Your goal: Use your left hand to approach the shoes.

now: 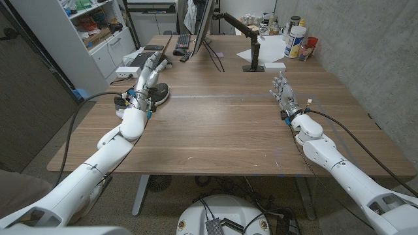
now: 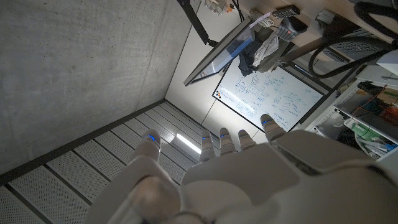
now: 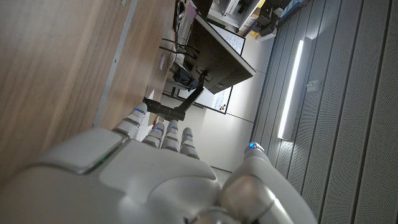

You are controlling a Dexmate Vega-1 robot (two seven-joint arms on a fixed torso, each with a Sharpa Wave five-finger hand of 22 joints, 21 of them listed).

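Note:
A dark shoe with a white sole point(image 1: 160, 95) lies near the table's left edge, partly hidden behind my left wrist. My left hand point(image 1: 149, 73) is held just above and beside it, fingers straight and apart, holding nothing. The left wrist view has the palm of that hand point(image 2: 249, 180) against the ceiling and wall. Over at the right side of the wooden table point(image 1: 222, 130), my right hand point(image 1: 282, 91) stands with its fingers apart and empty. Its palm point(image 3: 143, 180) also fills the lower part of the right wrist view, next to the tabletop.
At the back of the table stand a monitor point(image 1: 204, 26) and a keyboard point(image 1: 181, 41). A black monitor-arm base point(image 1: 251, 64) with white paper sits back right, beside a white tub point(image 1: 295, 40). A white shelf unit point(image 1: 98, 32) stands left of the table.

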